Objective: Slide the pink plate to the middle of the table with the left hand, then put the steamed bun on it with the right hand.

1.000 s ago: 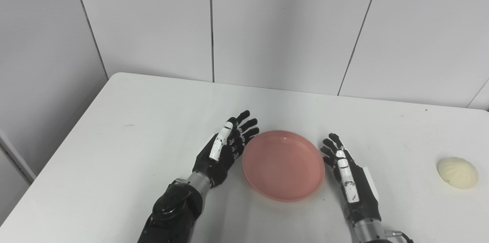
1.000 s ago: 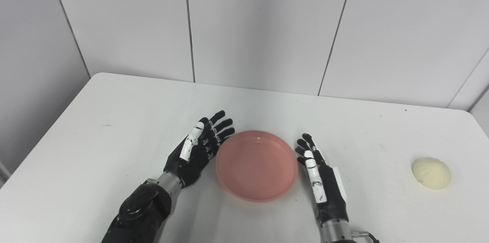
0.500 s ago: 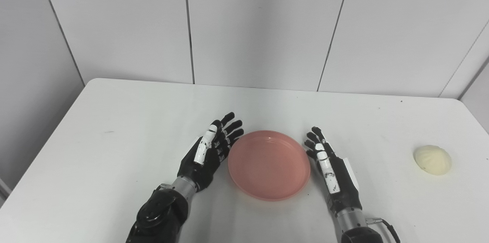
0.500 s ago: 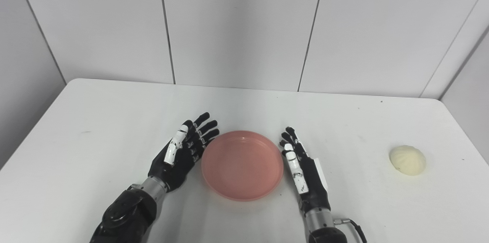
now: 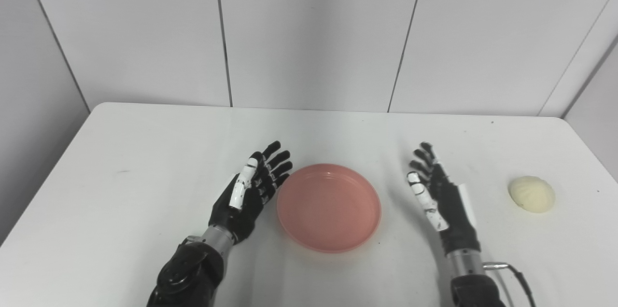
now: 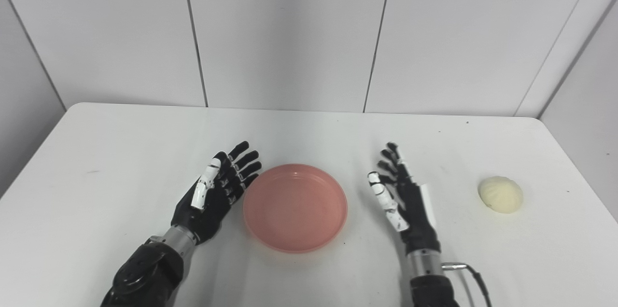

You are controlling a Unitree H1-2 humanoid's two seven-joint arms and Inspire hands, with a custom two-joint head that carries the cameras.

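Observation:
The pink plate (image 5: 329, 207) sits empty near the middle of the white table (image 5: 145, 152). My left hand (image 5: 251, 191) is open, fingers spread, right beside the plate's left rim. My right hand (image 5: 437, 198) is open and empty, raised a little, to the right of the plate with a clear gap between them. The steamed bun (image 5: 531, 193) is pale cream and lies on the table at the far right, well beyond the right hand. It also shows in the right eye view (image 6: 500, 194).
The table's right edge (image 5: 596, 162) lies some way to the right of the bun. Grey wall panels (image 5: 314, 32) stand behind the far edge. A thin cable (image 5: 519, 278) trails from my right wrist.
The camera has turned right, shifting the whole picture left. My right hand has moved right, away from the plate's rim, and lifted. The left hand and plate stay together.

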